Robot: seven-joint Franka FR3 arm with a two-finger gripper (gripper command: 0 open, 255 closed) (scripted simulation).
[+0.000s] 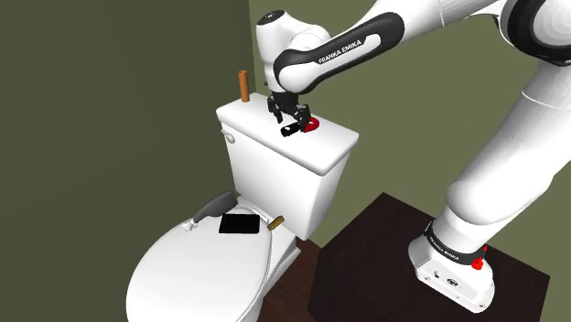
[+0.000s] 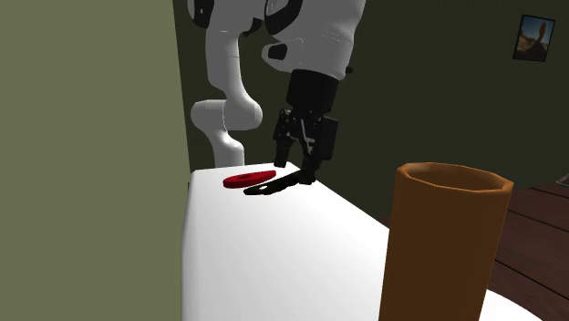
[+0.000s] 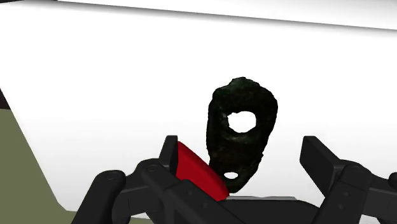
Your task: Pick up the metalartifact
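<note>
Open jaws over the dark lump [image 3: 219, 127]
They hold nothing; one stands each side of it, mid-frame on the white toilet tank [image 1: 311, 157], ready to squeeze.

The artifact [image 3: 242, 137] is near-black with a rough, pitted, matt skin; whether it is metal cannot be told. The red disc [image 3: 198, 170] is smooth and flat in tone. The tank lid [image 3: 114, 83] is smooth, plain white, without sheen. The hand [image 3: 242, 153] is matt black. The cup [image 2: 442, 242] is smooth, matt brown. The arm [image 1: 512, 155] has a glossy white shell; the stand [image 1: 384, 247] looks like dark wood.
</note>
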